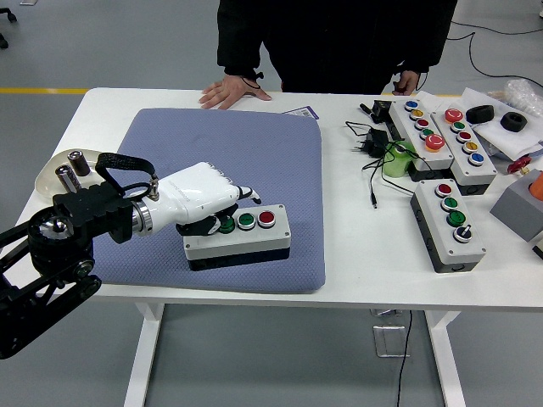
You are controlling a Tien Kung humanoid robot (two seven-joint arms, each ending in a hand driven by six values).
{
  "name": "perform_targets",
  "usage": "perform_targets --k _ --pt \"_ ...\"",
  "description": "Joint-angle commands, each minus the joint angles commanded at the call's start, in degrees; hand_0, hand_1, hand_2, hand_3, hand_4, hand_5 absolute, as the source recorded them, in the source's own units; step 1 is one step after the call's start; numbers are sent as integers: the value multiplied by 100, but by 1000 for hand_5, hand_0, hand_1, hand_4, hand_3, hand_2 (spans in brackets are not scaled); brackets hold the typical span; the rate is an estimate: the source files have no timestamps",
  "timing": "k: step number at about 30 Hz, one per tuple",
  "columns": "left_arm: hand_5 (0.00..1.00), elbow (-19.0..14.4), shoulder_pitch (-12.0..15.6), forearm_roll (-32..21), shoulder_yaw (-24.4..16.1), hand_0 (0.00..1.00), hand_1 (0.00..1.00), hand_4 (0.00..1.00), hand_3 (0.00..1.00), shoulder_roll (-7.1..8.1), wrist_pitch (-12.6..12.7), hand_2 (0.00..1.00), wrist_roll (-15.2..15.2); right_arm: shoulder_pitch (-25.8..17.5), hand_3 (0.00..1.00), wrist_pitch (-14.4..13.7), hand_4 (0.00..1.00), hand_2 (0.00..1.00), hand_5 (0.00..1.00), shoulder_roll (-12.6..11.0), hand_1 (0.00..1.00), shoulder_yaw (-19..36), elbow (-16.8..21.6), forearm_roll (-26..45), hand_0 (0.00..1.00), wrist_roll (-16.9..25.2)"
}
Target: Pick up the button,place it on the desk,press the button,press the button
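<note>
Loosely curled robot hand (204, 203) touches button box (238, 237)

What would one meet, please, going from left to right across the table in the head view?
Pale dish holding two batteries → white robot left hand → white three-button control box on the blue-grey cushion mat → black power adapter with cable → grey three-button box → black foam rings.

A white table (356, 254) carries a blue-grey pad (254, 170), three button boxes (448, 225) at right, tangled black cables (369, 144), and a dish (51, 174) at left.
</note>
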Motion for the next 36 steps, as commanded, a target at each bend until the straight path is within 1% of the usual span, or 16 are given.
perform_targets --k 6,9,13,25,30,33,36 --pt "2 42 -80 0 188 32 2 2 795 -38 -62 59 -35 21 582 -2 183 708 131 -2 693 -14 0 16 750 3" --pt "2 180 -133 0 305 32 2 2 795 -101 -60 59 -13 24 582 -1 183 708 131 -5 693 -22 0 23 750 5" --pt "2 347 -164 0 335 27 2 2 800 -194 -61 55 0 28 582 2 183 708 131 -2 693 -24 0 6 749 4" --pt "2 408 -222 0 564 20 2 2 795 -213 -164 51 -27 28 582 2 183 708 129 -7 692 -34 0 35 749 7" --pt "2 555 -278 0 678 20 2 2 794 -245 -300 51 5 33 582 3 183 708 129 -6 693 -37 0 29 750 7" --pt "2 591 -271 0 632 20 2 2 794 -253 -297 51 14 35 582 3 183 708 129 -6 693 -31 0 21 750 6" --pt "2 543 -234 0 454 20 2 2 794 -250 -270 50 10 33 582 1 183 708 128 -7 692 -31 0 28 749 9"
